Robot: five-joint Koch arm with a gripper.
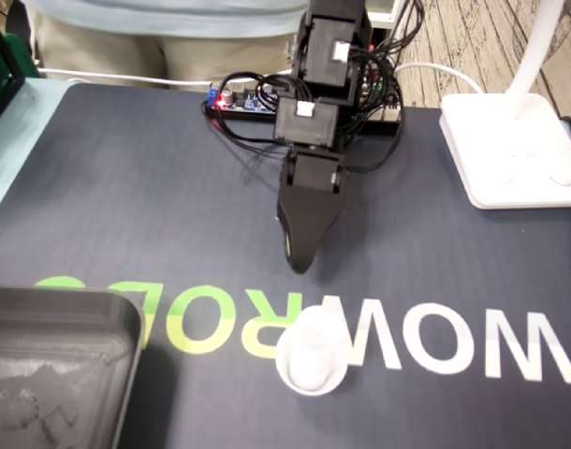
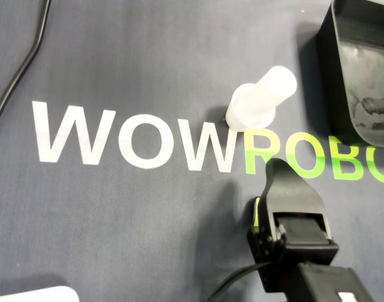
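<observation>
Dark mat [image 1: 126, 206] with WOWROBO lettering covers the table. A black tray [image 1: 126, 313] sits at the lower left corner in the fixed view (upper right in the overhead view [image 2: 343, 25]). A white lamp base [image 1: 510, 150] is at the right edge, well clear of the work. One arm only, reaching down from the top of the fixed view. The gripper [image 1: 300, 265] points toward the lettering, its tip low over bare mat. The white cylinder [image 1: 312, 360] stands on the lettering where white letters meet green. It has a wider foot and a narrower body, and its long axis is judged upright; the lean in the overhead view [image 2: 261, 100] looks like camera slant. The cylinder lies straight ahead of the tip along the gripper's own line, near but apart, with a strip of mat between and no contact. In the overhead view it sits just up and left of the gripper [image 2: 277, 167]. Both views show the jaws as a single black wedge with one tip and no visible gap, so I cannot tell how they stand. Nothing is held.
</observation>
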